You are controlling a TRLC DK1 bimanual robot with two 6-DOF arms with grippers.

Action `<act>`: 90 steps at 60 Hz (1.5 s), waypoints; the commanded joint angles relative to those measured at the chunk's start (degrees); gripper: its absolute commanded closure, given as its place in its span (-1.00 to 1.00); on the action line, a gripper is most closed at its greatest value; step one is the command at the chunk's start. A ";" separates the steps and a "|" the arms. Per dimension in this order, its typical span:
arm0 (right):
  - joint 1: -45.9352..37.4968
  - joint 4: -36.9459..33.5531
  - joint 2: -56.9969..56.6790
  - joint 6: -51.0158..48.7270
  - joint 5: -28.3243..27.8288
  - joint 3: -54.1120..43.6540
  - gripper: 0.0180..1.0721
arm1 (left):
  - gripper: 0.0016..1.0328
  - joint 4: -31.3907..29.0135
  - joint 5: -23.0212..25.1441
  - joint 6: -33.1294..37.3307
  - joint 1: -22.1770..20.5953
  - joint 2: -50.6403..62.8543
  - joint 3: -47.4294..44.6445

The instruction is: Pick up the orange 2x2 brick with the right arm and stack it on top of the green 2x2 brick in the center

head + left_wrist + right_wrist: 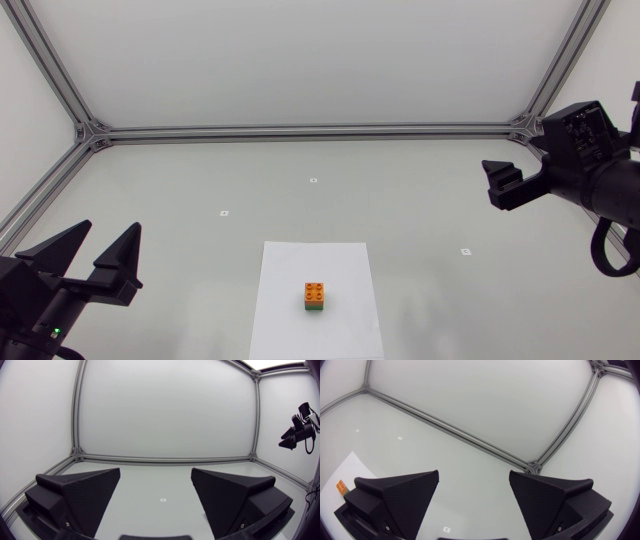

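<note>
The orange 2x2 brick point(315, 292) sits squarely on top of the green 2x2 brick point(314, 308), the pair forming a small two-tone stack on the white sheet point(300, 260) laid at the near middle of the tabletop point(420, 200). From above, only a thin green edge shows under the orange studs, so the upper brick looks well lined up, though I cannot tell from here whether it is pressed fully home. The right pincer point(497, 182) hangs raised off to the right side, well apart from the stack, its two wedge fingers spread wide with nothing between them; its own camera sees the bricks only as a small spot beyond one finger. The left pincer point(108, 232) rests at the near left corner of the tabletop, likewise released and empty, pointing across bare surface. By my reading the job is as good as finished: the pick and the stacking appear done, and nothing is held by either arm. What could remain, at most, is the right arm settling into its rest pose.
</note>
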 commanded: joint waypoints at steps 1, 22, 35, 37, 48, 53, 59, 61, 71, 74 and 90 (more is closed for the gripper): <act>-1.34 2.29 -4.21 2.83 0.59 -4.92 -0.91 | -0.92 -0.58 -0.17 -1.15 -0.31 -0.10 -2.35; -3.01 6.17 -24.29 6.06 0.78 -17.89 -0.91 | -0.92 -0.58 -0.17 -1.07 -0.31 -0.10 -2.35; -3.01 6.76 -30.47 10.52 0.08 -22.49 -0.91 | -0.92 -0.58 -0.17 -1.15 -0.31 -0.10 -2.35; -3.01 6.85 -31.44 11.23 -0.03 -23.22 -0.91 | -0.92 -0.58 -0.17 -1.15 -0.31 -0.10 -2.35; -3.01 7.36 -36.82 15.11 -0.64 -27.22 -0.91 | -0.92 -0.58 -0.17 -1.15 -0.31 -0.10 -2.35; -3.01 7.58 -39.13 16.79 -0.91 -28.94 -0.91 | -0.92 -0.58 -0.17 -1.15 -0.31 -0.10 -2.35; -3.01 7.86 -42.07 18.91 -1.24 -31.13 -0.91 | -0.92 -0.58 -0.17 -1.07 -0.31 -0.10 -2.35; -3.01 7.95 -43.00 19.58 -1.35 -31.82 -0.90 | -0.92 -0.58 -0.17 -1.15 -0.31 -0.10 -2.35; -3.01 8.41 -47.77 23.03 -1.89 -35.38 -0.90 | -0.92 -0.58 -0.17 -1.15 -0.31 -0.10 -2.35; -3.01 8.54 -49.12 24.01 -2.04 -36.38 -0.90 | -0.92 -0.58 -0.17 -1.15 -0.31 -0.10 -2.35; -3.01 8.54 -49.12 24.01 -2.04 -36.38 -0.90 | -0.92 -0.58 -0.17 -1.15 -0.31 -0.10 -2.35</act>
